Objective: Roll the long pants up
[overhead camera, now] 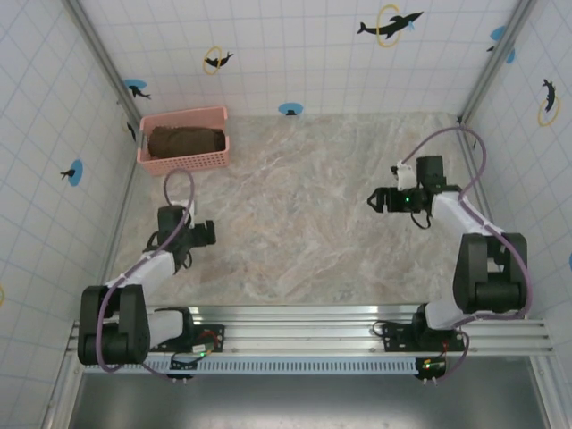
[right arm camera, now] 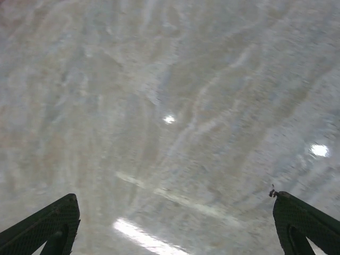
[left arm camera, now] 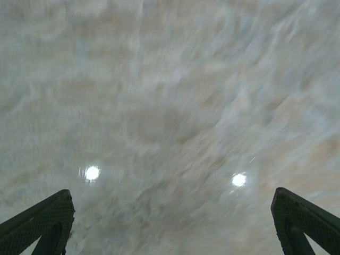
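The left hand [overhead camera: 204, 234] is being held wide open and empty. In the left wrist view its fingers [left arm camera: 42, 223] are being seen at the two lower corners, with bare marbled counter [overhead camera: 304, 197] between them. This hand is being kept over the counter's left side, nearer the front edge than the back. The right hand [overhead camera: 380, 198] is likewise being held open with nothing gripped, over the counter's right side and near the right edge.

The long pants [overhead camera: 185, 140] are being carried as a compact dark brown bundle inside the pink basket [overhead camera: 183, 161], which is standing at the counter's far-left corner, well apart from both hands. Since so large a garment is being contained there, the rolling is being judged as done and the roll as stowed. The hands are probably being kept open and apart because nothing is left to grip. How tightly the bundle is wound cannot be told.
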Robot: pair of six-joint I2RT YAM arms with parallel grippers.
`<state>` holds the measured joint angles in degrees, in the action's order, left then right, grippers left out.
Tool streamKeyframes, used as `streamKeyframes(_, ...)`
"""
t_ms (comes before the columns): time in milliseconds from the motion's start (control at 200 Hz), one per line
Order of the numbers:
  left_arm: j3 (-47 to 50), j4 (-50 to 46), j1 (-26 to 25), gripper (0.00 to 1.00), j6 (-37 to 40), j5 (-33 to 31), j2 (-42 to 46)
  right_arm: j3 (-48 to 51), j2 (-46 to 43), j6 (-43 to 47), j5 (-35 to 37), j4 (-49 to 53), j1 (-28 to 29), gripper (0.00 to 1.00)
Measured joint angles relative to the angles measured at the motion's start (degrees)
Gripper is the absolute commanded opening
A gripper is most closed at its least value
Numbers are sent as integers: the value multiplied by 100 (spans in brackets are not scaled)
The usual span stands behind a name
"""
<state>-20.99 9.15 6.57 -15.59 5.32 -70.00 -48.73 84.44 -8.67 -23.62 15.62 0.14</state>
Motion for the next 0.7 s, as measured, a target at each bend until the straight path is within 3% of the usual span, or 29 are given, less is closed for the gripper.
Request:
streamKeyframes(200, -232, 1856, -184, 97, 911, 55, -990, 1703, -975, 745, 1067, -2170, 223, 97)
streamKeyframes(385, -234, 3303, -907, 97, 1661, 11, -1606, 2260, -428, 911, 1211, -4306, 232, 97)
streamKeyframes(595, -170, 3510, -881, 98, 1875, -35, -1676, 2653, 286, 922, 1464, -5866, 293, 97)
streamKeyframes(701, -170, 3534, -881, 97, 1884, -55, -1674, 2673, 315, 920, 1685, -5976, 345, 97)
